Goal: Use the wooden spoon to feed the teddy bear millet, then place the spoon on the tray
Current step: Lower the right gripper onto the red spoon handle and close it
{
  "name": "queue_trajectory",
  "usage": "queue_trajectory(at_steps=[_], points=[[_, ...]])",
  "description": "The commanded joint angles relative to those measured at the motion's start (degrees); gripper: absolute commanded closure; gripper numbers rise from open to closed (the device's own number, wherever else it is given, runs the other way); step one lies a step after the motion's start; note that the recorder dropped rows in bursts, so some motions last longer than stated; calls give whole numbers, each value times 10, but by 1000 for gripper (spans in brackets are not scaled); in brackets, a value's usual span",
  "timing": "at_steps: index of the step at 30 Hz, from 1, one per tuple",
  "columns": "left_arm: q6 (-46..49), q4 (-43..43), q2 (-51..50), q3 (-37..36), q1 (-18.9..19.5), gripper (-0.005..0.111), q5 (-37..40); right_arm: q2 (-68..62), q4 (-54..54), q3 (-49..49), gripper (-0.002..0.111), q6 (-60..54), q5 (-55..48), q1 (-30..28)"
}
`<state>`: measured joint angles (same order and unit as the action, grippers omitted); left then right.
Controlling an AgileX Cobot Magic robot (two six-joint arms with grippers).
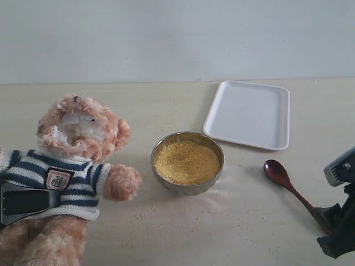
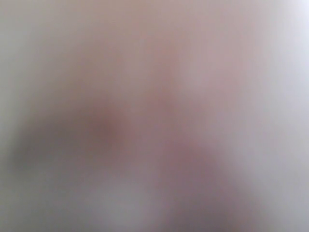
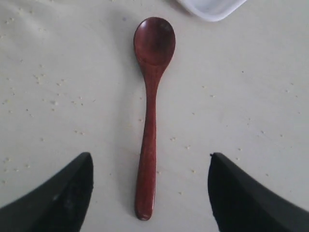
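Honestly, here's where I'd say things stand:

- The right end effector (image 3: 149, 159) is spread wide and holds nothing. The wooden spoon (image 3: 150, 111) lies flat on the bench (image 1: 166, 238) with its handle end in the gap between the two fingers, touching neither.
- The spoon's bowl end points straight away from that end effector, and it looks bare, no grain in it.
- The tray (image 1: 247, 113) sits just past the spoon's tip, further out from the right end effector. The spoon is beside the tray, not on it, so that part is clearly left to do.
- The millet (image 1: 187, 162) is heaped in a metal bowl (image 1: 188, 136) off to the side of the right end effector, between it and the teddy bear (image 1: 77, 138).
- Stray grains (image 3: 53, 96) dot the bench around the spoon. Whether the bear got fed, I can't say from this.
- The left end effector (image 1: 22, 200) is pressed against the bear's striped sweater. Its own camera shows only pinkish blur, so I can't tell if it's clamped on the bear or just resting there.
- My read: grabbing the spoon is the step in hand, then scoop, feed, and tray.
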<state>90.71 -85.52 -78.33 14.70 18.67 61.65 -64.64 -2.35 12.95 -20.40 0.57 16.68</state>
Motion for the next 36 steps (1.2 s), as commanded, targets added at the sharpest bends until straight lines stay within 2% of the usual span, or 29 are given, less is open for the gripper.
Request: queue_trajectory(at_steps=[1, 20, 27, 29, 33, 36], points=[[4, -9, 4, -2, 2, 102, 12, 0, 0, -16, 43, -7, 46, -1], [4, -9, 4, -2, 2, 102, 12, -188, -22, -14, 43, 4, 127, -2], [4, -9, 4, -2, 2, 102, 12, -212, -33, -14, 46, 4, 130, -2], [4, -9, 4, -2, 2, 102, 12, -212, -36, -14, 55, 8, 130, -2], [4, -9, 4, -2, 2, 102, 12, -212, -40, -14, 84, 35, 130, -2], [4, -9, 4, -2, 2, 102, 12, -212, -40, -11, 101, 35, 130, -2]])
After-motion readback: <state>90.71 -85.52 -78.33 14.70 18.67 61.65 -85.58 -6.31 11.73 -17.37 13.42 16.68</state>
